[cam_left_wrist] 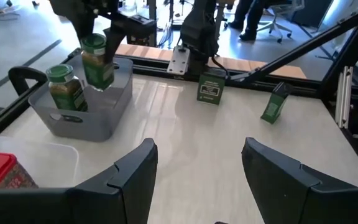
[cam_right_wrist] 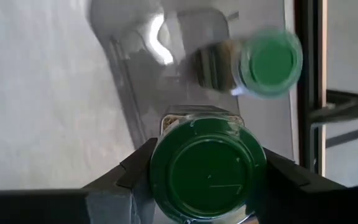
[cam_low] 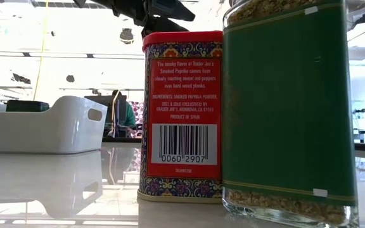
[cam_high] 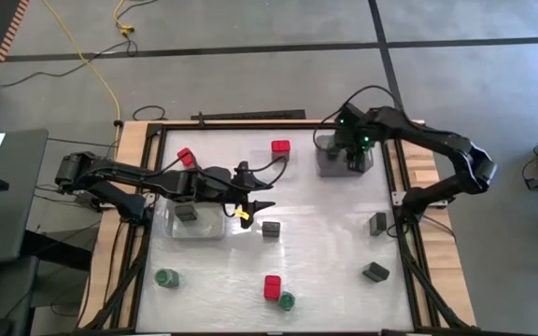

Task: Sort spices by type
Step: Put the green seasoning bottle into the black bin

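My right gripper (cam_high: 351, 157) hangs over the grey tray (cam_high: 330, 168) at the far right, shut on a green-lidded jar (cam_right_wrist: 207, 171). A second green-lidded jar (cam_left_wrist: 64, 87) stands in that tray. My left gripper (cam_high: 261, 203) is open in mid-table, above the surface, with nothing between its fingers. Red tins (cam_high: 280, 147) (cam_high: 186, 157) (cam_high: 272, 286), dark tins (cam_high: 270, 229) (cam_high: 377, 222) (cam_high: 375, 272) and green-lidded jars (cam_high: 165, 278) (cam_high: 287, 301) stand scattered on the table. One dark tin (cam_high: 187, 213) sits in a white tray (cam_high: 208, 229). My right gripper pinches the jar at its top, by the sides of the green lid (cam_right_wrist: 157, 168), between its two fingers (cam_right_wrist: 123, 177). The fingers come from above, pointing down. The jar (cam_left_wrist: 97, 59) hangs upright below them over the grey tray, beside the jar that stands there.
The table is framed by dark rails (cam_high: 409, 233) on both sides. In the low view a white tray (cam_low: 43, 123) stands at the left, behind a red tin (cam_low: 181, 114) and a jar (cam_low: 290, 107). Bare table lies between the scattered spices.
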### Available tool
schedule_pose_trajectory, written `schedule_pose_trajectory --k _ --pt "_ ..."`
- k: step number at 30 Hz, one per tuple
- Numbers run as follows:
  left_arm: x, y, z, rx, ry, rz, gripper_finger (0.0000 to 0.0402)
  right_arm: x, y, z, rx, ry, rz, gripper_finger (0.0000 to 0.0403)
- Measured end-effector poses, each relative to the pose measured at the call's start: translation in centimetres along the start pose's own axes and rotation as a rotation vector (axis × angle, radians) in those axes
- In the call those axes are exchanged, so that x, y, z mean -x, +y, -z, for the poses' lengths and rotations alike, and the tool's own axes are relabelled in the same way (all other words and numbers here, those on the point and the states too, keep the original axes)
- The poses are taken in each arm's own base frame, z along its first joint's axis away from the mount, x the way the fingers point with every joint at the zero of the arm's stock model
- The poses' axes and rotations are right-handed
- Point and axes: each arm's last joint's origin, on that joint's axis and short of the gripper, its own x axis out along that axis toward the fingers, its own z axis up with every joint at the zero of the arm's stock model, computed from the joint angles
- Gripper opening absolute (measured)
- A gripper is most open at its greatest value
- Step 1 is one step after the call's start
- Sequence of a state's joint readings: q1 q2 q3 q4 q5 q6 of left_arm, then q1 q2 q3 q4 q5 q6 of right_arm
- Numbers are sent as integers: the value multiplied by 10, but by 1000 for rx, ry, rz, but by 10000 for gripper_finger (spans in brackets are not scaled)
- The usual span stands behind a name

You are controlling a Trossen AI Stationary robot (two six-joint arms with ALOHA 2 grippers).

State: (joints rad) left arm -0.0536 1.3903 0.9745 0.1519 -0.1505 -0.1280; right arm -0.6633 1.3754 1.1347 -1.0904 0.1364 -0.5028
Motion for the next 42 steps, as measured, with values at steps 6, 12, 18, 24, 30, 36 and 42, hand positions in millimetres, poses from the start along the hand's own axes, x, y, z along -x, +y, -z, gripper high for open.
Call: schedule_pose_trajectory --k 6,12,18,24,30,36,42 --pt "0 0 1 -22 6 0 224 -13 -10 9 -15 8 13 220" --pt "-1 3 0 -29 5 -9 224 -27 -16 15 -27 -15 29 220" --pt "-1 3 0 -30 6 -9 224 -38 -20 22 -32 -20 26 220" --pt "-1 3 1 -30 9 -23 224 -40 -23 21 -29 -65 18 220" --pt "-1 3 1 -29 9 -26 224 -43 -25 21 3 -59 15 231" --pt "-1 3 1 -10 10 -29 224 -55 -29 20 -8 -24 -6 233" --pt "-1 3 1 7 10 -29 224 -57 -30 18 -7 -24 -5 234"
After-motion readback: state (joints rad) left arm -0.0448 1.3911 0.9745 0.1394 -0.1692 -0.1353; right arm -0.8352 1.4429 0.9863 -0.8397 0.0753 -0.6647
